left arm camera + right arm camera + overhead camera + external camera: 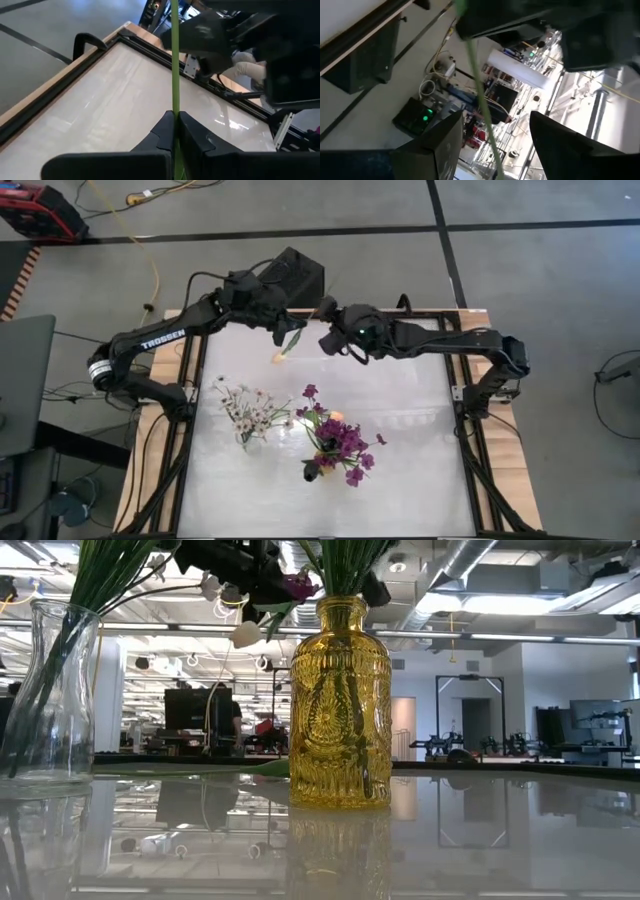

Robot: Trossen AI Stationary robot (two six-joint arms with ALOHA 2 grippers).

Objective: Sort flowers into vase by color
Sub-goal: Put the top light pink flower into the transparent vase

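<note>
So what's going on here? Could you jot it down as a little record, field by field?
left gripper: shut on a green flower stem, held above the table's far side
flower held: cream tulip
right gripper: open, the stem passing between its fingers
clear vase: white blossoms
yellow vase: purple flowers
table: glossy white

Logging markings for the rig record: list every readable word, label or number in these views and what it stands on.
"TROSSEN": white letters on the left arm in the high view.
No other text is readable in any view; the vases and the table show none.
</note>
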